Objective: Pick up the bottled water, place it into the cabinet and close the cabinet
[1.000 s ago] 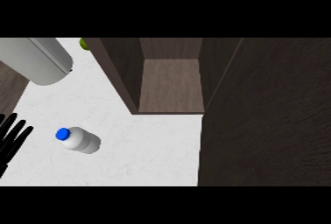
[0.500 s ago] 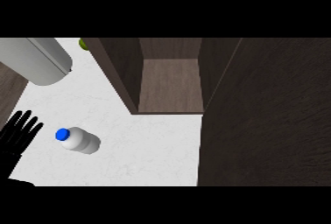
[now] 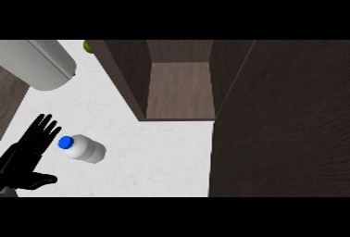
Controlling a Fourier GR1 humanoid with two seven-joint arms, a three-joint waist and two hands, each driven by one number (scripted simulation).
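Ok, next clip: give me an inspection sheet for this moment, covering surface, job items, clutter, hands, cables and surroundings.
Surface: white counter, bare around the bottle.
Job's things: bottled water, blue cap, standing on the counter, not held; cabinet open, its inside showing nothing, door swung out at the right.
Clutter: green object partly hidden behind the cabinet's corner, cannot tell what.
Hands: left robot hand open, fingers straight, just left of the bottle; contact cannot be told. Right robot hand not in view.
Cables: nothing seen.
Surroundings: large grey rounded object at upper left.

Left robot hand [image 3: 27, 155] now farther in from the left edge, nearer the bottled water [image 3: 83, 148].
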